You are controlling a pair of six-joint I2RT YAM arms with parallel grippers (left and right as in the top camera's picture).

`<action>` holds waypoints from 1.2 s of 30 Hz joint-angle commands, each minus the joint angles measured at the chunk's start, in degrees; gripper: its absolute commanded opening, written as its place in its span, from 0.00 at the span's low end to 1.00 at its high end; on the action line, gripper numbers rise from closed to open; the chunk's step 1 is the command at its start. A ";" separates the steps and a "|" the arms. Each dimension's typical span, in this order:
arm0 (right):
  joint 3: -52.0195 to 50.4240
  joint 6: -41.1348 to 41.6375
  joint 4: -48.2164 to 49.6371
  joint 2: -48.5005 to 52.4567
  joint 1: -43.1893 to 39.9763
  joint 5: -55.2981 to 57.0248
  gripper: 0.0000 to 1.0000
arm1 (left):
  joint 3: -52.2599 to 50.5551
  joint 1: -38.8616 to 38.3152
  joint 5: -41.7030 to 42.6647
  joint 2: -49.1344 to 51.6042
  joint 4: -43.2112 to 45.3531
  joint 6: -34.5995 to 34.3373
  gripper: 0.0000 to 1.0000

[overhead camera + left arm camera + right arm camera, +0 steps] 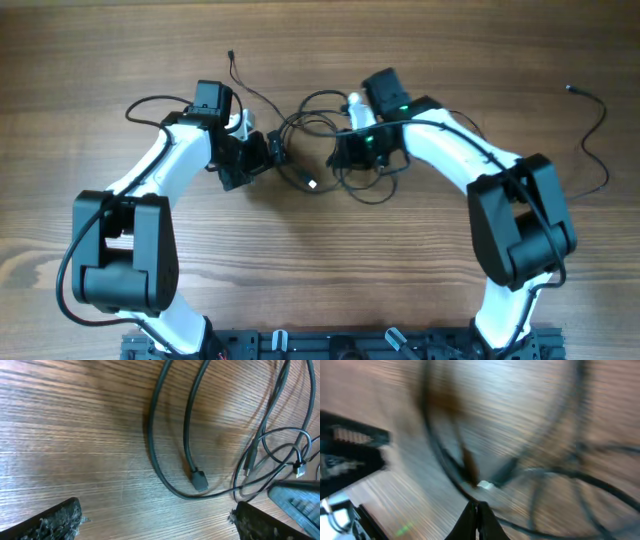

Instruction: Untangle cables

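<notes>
The cables (188, 425) are seen in a loose tangle on the table (80, 60) between the two grippers, with one dark plug (199, 480) lying just ahead of the left gripper (160, 527) (jaws spread wide, nothing in them). The right gripper (477, 510) is clenched tight at the tangle, though whether a cord is pinched cannot be told through the blur.

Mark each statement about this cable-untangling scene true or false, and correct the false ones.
1. The left gripper is open. True.
2. The right gripper gapes wide. False: it is shut.
3. One cable lies alone on the right side of the table. True.
4. The tangled cables lie far from both grippers. False: they lie between the two grippers.
</notes>
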 commanded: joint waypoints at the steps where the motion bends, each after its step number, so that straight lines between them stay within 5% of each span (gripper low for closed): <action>1: 2.73 -4.46 3.06 -5.64 1.90 1.95 0.11 | -0.09 0.96 -0.76 0.48 0.00 -0.35 1.00; 3: 2.71 -3.87 0.98 -5.75 1.51 12.96 0.74 | -0.09 1.22 -0.74 0.48 -0.07 -0.35 1.00; 6: 2.71 -3.78 -1.79 -5.75 -0.68 25.11 0.82 | -0.09 1.22 -0.74 0.48 -0.31 -0.35 1.00; 8: 2.71 -2.71 -1.40 -5.70 -3.15 25.77 0.74 | -0.09 1.22 -0.74 0.48 -0.24 -0.33 1.00; 11: 2.71 -0.66 -2.10 -5.18 -8.48 24.96 0.24 | -0.09 1.22 -0.74 0.48 -0.24 -0.33 1.00; 13: 2.69 -0.37 -4.72 -4.68 -10.84 23.04 0.08 | -0.09 1.22 -0.74 0.48 -0.26 -0.33 1.00; 14: 2.49 0.63 -6.01 -4.26 -11.41 22.88 0.10 | -0.09 1.22 -0.74 0.48 -0.24 -0.33 1.00; 15: 1.81 0.79 -6.80 -3.69 -11.69 22.99 0.28 | -0.09 1.22 -0.74 0.48 -0.22 -0.35 1.00; 17: -0.20 1.03 -5.70 -3.26 -11.69 25.62 0.44 | -0.09 1.22 -0.74 0.48 -0.22 -0.35 1.00; 22: -1.29 5.03 -5.68 -2.29 -11.69 36.89 0.50 | -0.09 1.16 -0.74 0.48 -0.26 -0.35 1.00; 30: -1.29 5.14 -2.34 3.17 -11.69 37.29 0.33 | -0.09 1.18 -0.74 0.48 -0.22 -0.35 1.00; 32: -1.29 5.07 -0.68 4.68 -11.69 37.29 0.04 | -0.09 1.18 -0.74 0.48 -0.24 -0.35 1.00; 36: 0.04 3.45 7.06 3.76 -14.25 37.24 0.04 | -0.09 1.18 -0.74 0.48 -0.22 -0.35 1.00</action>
